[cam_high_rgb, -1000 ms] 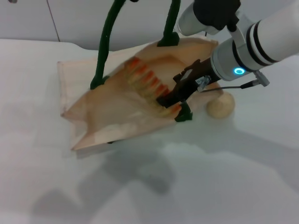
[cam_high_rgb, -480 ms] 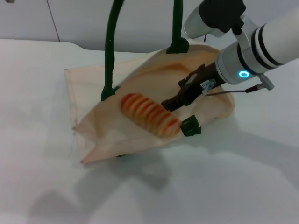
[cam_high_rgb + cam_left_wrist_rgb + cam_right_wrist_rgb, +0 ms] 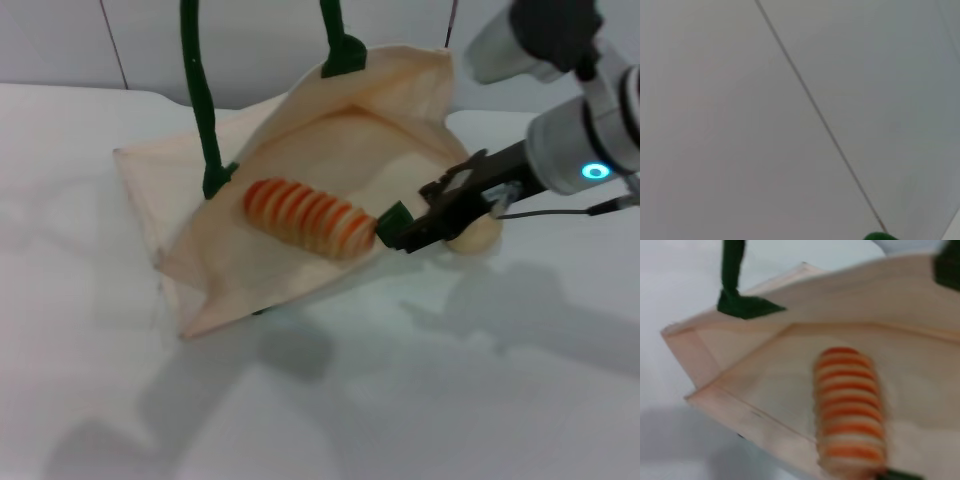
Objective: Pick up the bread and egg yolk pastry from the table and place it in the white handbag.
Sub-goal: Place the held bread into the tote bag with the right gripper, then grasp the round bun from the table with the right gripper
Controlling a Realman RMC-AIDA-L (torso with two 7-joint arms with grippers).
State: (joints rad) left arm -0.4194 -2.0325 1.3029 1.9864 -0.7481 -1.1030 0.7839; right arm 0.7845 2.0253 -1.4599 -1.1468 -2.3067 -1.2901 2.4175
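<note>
Pastry: the small round pale beige egg yolk pastry [image 3: 474,233] looks light and crumbly; I'd pinch its sides gently.
Right hand: my right hand [image 3: 428,222] is beside it, empty, fingers apart.
Left hand: out of sight.

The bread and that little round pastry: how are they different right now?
The bread is long and ridged with orange and tan stripes; the egg yolk pastry is a small, plain beige ball. The bread lies inside the open white handbag, while the pastry sits outside it on the table, partly hidden behind the right pincer. Neither is being held.
</note>
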